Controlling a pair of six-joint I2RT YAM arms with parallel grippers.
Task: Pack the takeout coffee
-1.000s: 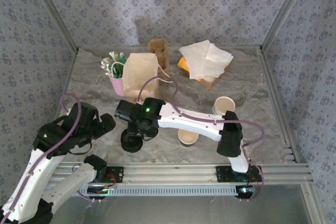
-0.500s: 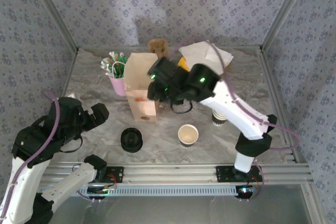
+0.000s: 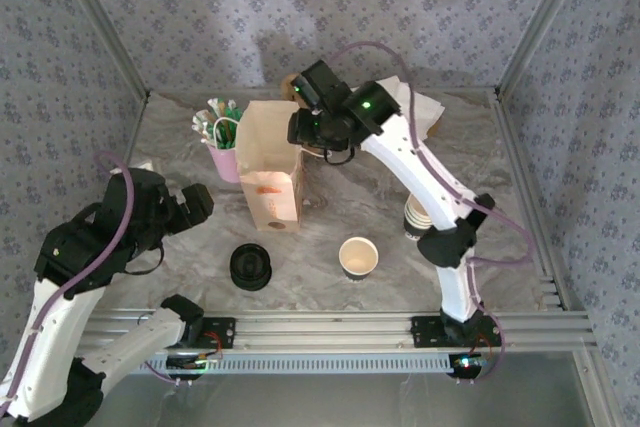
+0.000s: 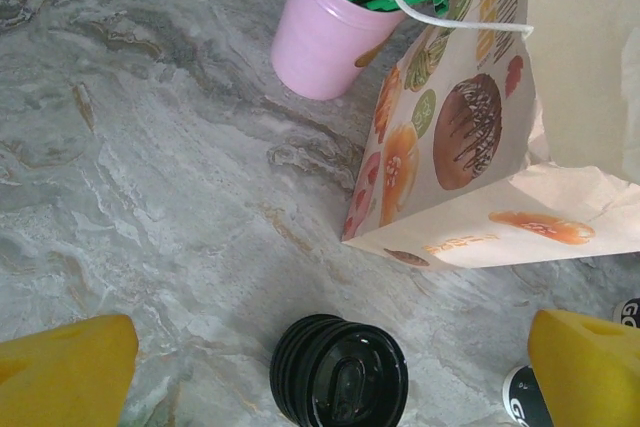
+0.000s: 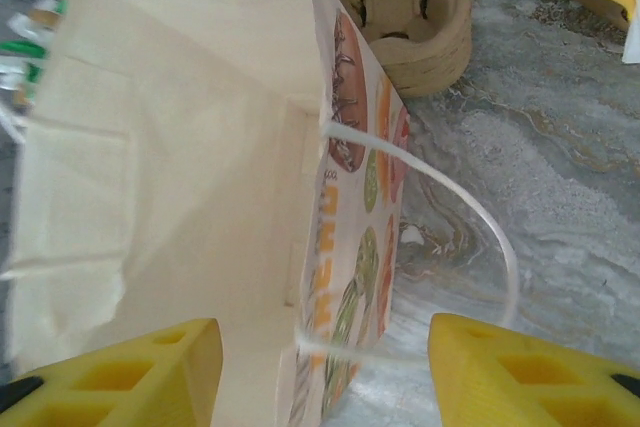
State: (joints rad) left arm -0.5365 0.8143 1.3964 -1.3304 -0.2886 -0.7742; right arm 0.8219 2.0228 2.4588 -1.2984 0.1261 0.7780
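Paper bag upright, visible interior bare; right pincer part-open, empty, above its mouth; left pincer wide; packing apparently pending.

**The cup is standing open-topped on the table**

Small paper one, pale round the rim and inside, black with white lettering down the side. It's upright near the front edge, just right of the black lids and well apart from the bag.
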